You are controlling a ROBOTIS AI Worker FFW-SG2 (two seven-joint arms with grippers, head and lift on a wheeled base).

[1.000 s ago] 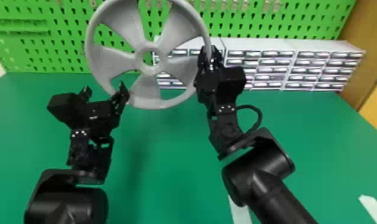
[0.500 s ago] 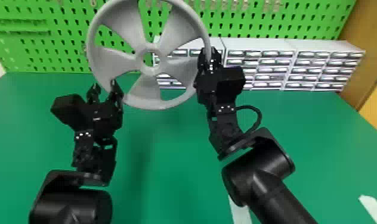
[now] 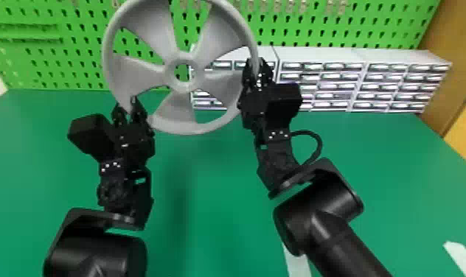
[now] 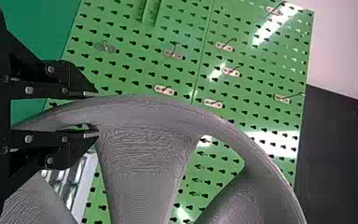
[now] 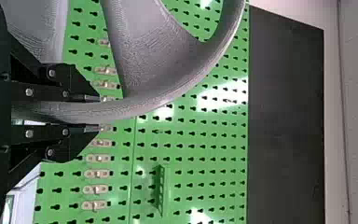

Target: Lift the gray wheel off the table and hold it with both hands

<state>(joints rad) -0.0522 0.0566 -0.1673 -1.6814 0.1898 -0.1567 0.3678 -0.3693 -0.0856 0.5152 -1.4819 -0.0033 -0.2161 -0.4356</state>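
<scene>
Head view: gray wheel [image 3: 155, 29] is up off the table [image 3: 221, 199], roughly upright, broad face w/ spokes toward the cam, in front of the pegboard [image 3: 298, 25] & drawer cabinets [image 3: 317, 55]. L gripper [image 3: 126, 107] is at its lower L rim, fingers a bit spread, one each side of the rim. R gripper [image 3: 257, 65] is at the R rim — fingers pinching it. White tape strip [image 3: 296, 261] on the table near the R arm, another near the table's R edge. L wrist view: rim runs btwn the L gripper [image 4: 91, 114] fingers, which stand slightly wider than the rim, lower one by a spoke root; can't tell how firmly, if at all, they press. Metal hooks [image 4: 164, 89] on the pegboard behind. R wrist view: R gripper [image 5: 92, 113] fingers close on the rim, one per side — wheel's spokes off to one side. Small green bracket [image 5: 161, 189] on the pegboard, dark panel [image 5: 286, 116] beside it.
</scene>
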